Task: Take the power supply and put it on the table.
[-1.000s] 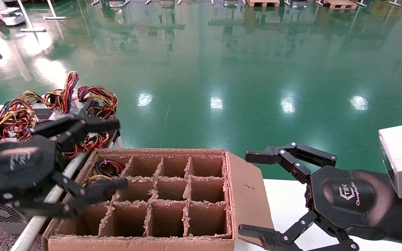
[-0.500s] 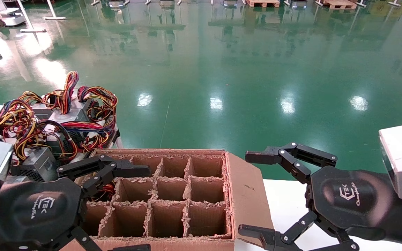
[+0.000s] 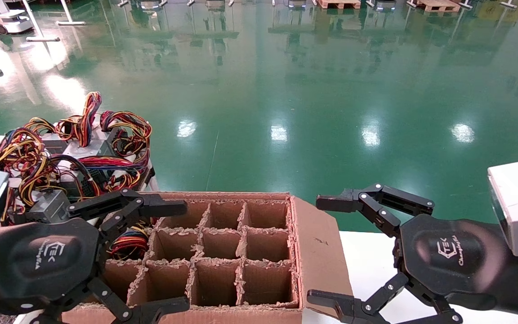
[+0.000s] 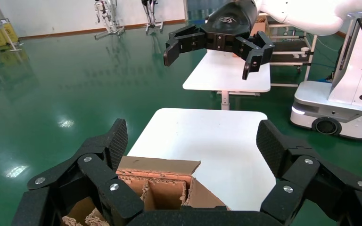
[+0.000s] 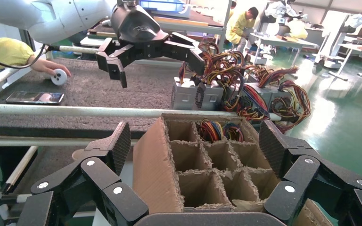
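Two power supplies sit in the back and middle cells of the cardboard box's left column; only their coloured wire bundles show. Several more grey units [image 3: 83, 153] [image 5: 202, 94] with tangled wires are piled on the dark speckled table [image 5: 89, 89], behind its white tube rail [image 5: 75, 110]. My left gripper [image 3: 171, 258] [image 4: 193, 141] [image 5: 158, 66] hovers open and empty over the box's left column. My right gripper [image 3: 322, 249] [image 5: 195, 143] [image 4: 217, 47] hangs open and empty beside the box's right flap.
The box has a grid of cardboard dividers, with most cells empty. It rests on a white tabletop [image 3: 367, 261] [image 4: 217, 141]. A phone [image 5: 34, 97] and a person's hand [image 5: 45, 66] are on the speckled table. Green floor lies beyond.
My left gripper swung from above the pile on the table toward the box's left column, staying open and empty. The right arm has not moved.
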Available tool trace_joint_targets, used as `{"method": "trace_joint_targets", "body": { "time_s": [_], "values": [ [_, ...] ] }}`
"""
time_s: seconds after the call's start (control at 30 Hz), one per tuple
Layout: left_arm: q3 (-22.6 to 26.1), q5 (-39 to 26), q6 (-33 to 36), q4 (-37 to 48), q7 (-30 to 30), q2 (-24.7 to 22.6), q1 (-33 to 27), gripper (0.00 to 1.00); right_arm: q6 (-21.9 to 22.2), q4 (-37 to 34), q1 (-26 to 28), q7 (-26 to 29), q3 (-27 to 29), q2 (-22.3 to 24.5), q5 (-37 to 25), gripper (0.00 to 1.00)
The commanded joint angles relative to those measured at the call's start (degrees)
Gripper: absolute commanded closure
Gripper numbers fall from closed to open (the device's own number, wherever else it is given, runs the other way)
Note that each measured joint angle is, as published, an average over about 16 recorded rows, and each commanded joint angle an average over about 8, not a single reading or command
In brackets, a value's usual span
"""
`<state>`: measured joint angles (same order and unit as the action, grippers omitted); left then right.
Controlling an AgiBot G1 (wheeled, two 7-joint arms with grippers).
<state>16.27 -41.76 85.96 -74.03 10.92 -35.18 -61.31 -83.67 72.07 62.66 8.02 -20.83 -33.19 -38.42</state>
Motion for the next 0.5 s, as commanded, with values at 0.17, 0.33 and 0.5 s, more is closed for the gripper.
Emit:
{"method": "trace_joint_targets", "body": {
  "time_s": [0.17, 0.33, 0.5],
  "values": [
    [-0.1, -0.02, -0.11, 0.2, -0.07, 0.07, -0.1, 0.0, 0.0, 0.0, 0.0, 0.0, 0.0, 0.0, 0.0, 0.0],
    [-0.15, -0.04, -0.18, 0.29, -0.09, 0.09, -0.14, 0.0, -0.01, 0.0, 0.0, 0.0, 0.0, 0.0, 0.0, 0.0],
    [-0.19, -0.07, -0.2, 0.35, -0.11, 0.11, -0.16, 0.0, -0.01, 0.0, 0.0, 0.0, 0.0, 0.0, 0.0, 0.0]
  ]
}}
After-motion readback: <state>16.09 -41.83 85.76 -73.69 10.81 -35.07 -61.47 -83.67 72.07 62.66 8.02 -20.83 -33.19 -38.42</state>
